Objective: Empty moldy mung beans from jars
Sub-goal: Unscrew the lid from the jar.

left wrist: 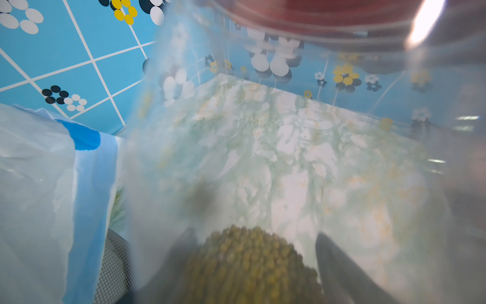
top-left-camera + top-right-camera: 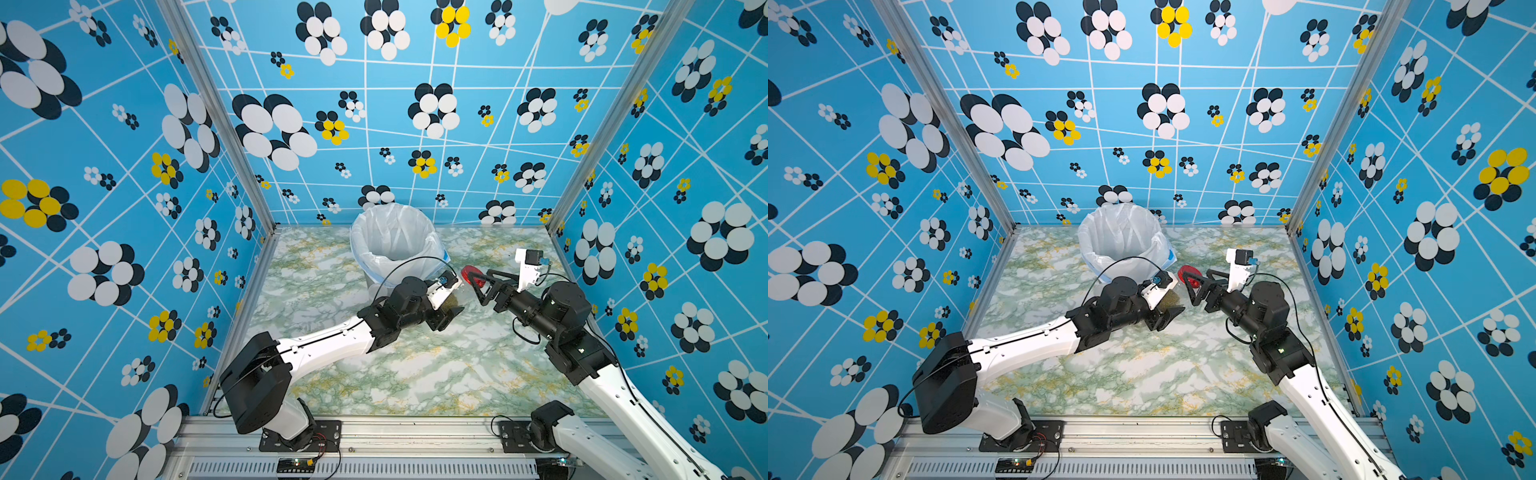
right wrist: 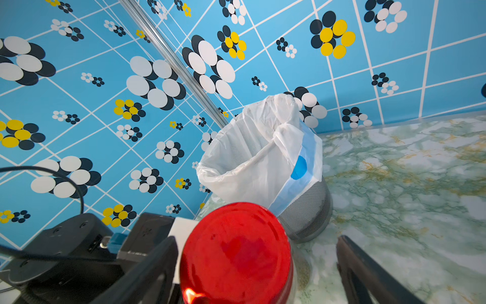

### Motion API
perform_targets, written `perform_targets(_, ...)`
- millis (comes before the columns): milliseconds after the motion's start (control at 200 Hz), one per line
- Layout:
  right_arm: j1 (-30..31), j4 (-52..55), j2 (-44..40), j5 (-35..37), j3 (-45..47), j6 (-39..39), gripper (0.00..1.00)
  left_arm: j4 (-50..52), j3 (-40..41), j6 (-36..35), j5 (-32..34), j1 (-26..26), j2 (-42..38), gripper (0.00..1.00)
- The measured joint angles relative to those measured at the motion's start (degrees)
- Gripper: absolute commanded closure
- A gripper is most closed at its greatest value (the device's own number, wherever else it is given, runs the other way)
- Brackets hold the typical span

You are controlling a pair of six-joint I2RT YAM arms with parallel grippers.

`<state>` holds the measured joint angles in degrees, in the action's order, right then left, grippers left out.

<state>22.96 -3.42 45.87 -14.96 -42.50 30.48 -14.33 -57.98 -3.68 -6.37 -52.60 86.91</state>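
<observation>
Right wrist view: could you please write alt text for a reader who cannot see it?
A red jar lid fills the foreground, between the two open black fingers of the right hand. Behind it, a mesh bin lined with a white bag stands on the green-veined marble table, against blue flowered walls.

Glossy red plastic lid point(image 3: 236, 252), clear smooth jar point(image 1: 263, 158), crinkly white plastic bag point(image 3: 249, 163), metal mesh bin point(image 3: 310, 215).
</observation>
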Motion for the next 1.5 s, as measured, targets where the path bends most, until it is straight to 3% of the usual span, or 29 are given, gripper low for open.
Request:
perform_targets(420,0.0,1.6,2.5,-3.3,-2.3,-0.2,0.04,1.1,-1.2,0.0,0.0,0.0,0.5,0.5)
perform_targets(650,0.0,2.5,2.8,-3.8,-2.6,-1.3,0.32,1.3,-1.3,0.0,0.0,0.0,0.8,0.5)
perform_targets(705,0.0,2.7,2.8,-3.9,-2.6,-1.2,0.34,1.3,-1.3,0.0,0.0,0.0,0.8,0.5)
perform_targets(1024,0.0,4.0,2.8,-5.6,-3.3,-4.2,0.35,1.0,-0.5,-0.8,-1.4,0.4,0.2,0.49)
perform_targets(1274,0.3,2.6,3.8,-12.2,-3.3,-7.3,0.35,-0.8,4.1,0.1,-10.4,3.7,-3.6,0.49)
perform_targets(1499,0.3,0.2,5.7,-15.2,-3.2,-8.9,0.35,-1.4,5.1,0.9,-14.0,5.3,-3.9,0.49)
